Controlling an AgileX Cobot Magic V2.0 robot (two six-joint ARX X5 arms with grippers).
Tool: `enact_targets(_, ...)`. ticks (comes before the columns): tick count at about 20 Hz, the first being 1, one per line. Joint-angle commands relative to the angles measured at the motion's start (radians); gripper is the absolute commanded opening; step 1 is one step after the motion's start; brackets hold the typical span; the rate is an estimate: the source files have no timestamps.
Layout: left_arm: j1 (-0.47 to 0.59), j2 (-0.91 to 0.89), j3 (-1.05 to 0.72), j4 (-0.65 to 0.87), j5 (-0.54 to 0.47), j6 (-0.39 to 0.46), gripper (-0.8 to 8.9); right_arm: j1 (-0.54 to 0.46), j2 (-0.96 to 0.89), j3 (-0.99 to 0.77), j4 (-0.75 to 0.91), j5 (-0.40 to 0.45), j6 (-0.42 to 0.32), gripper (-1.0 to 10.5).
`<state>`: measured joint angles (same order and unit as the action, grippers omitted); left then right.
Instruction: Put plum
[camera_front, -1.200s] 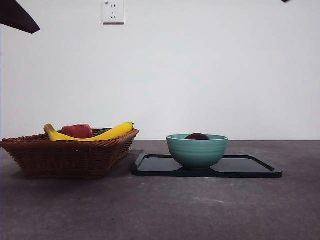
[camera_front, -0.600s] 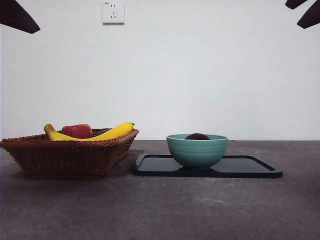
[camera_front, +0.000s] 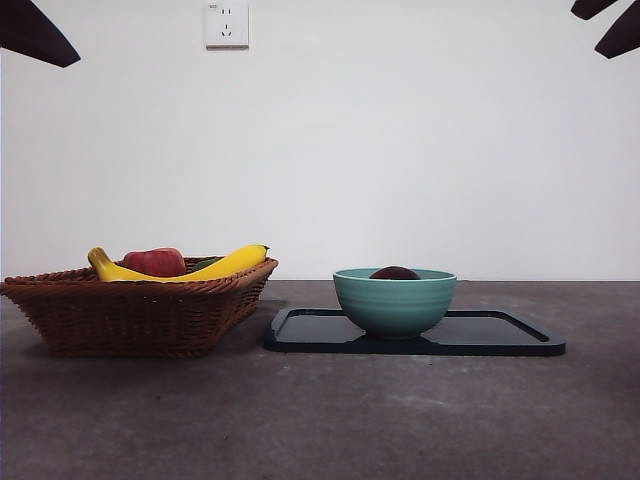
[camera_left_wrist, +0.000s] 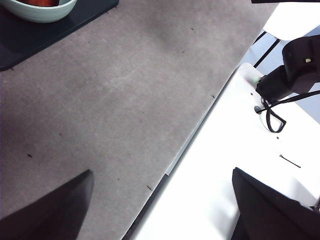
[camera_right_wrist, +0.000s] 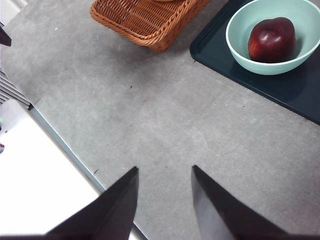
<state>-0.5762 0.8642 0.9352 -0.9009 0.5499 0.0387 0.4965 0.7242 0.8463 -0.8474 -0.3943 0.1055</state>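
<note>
The dark maroon plum (camera_right_wrist: 271, 39) lies inside the teal bowl (camera_right_wrist: 245, 55). In the front view only the plum's top (camera_front: 394, 272) shows above the bowl's rim (camera_front: 394, 300). My right gripper (camera_right_wrist: 165, 168) hangs open and empty high over bare table, well away from the bowl. My left gripper (camera_left_wrist: 162, 172) is open wide with nothing in it, above the table's edge, and the bowl (camera_left_wrist: 40, 12) sits far from it. Both arms show in the front view only as black tips at the top corners.
The bowl stands on a dark tray (camera_front: 500, 335). To its left a wicker basket (camera_front: 140, 310) holds a yellow banana (camera_front: 225, 264) and a brighter red fruit (camera_front: 155, 262). A white surface (camera_left_wrist: 240, 190) borders the grey tabletop.
A black arm tip came further into the front view's top right corner between one second and half a second ago. Nothing has moved since.
</note>
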Motion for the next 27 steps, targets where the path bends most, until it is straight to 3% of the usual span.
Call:
enact_targets(1,-0.005,0.005,0.01,0.007,0.005,0.003,4.33,0.006,0.005,0.004,0.01,-0.006,0.007,1.7)
enact_targets(12,-0.005,0.005,0.01,0.015,0.005,0.001,4.32,0.006,0.005,0.004,0.009,-0.006,0.01,1.7)
enact_targets(17,-0.008,0.02,0.021,0.173,-0.031,-0.053,4.35,0.006,0.005,0.004,0.01,-0.006,0.01,1.7)
enact_targets(22,-0.009,0.203,0.168,0.237,-0.117,-0.048,4.35,0.006,0.005,0.004,0.01,-0.006,0.01,1.7)
enact_targets(27,-0.009,0.502,0.429,0.246,-0.135,0.051,4.33,0.006,0.005,0.004,0.017,-0.006,0.01,1.7)
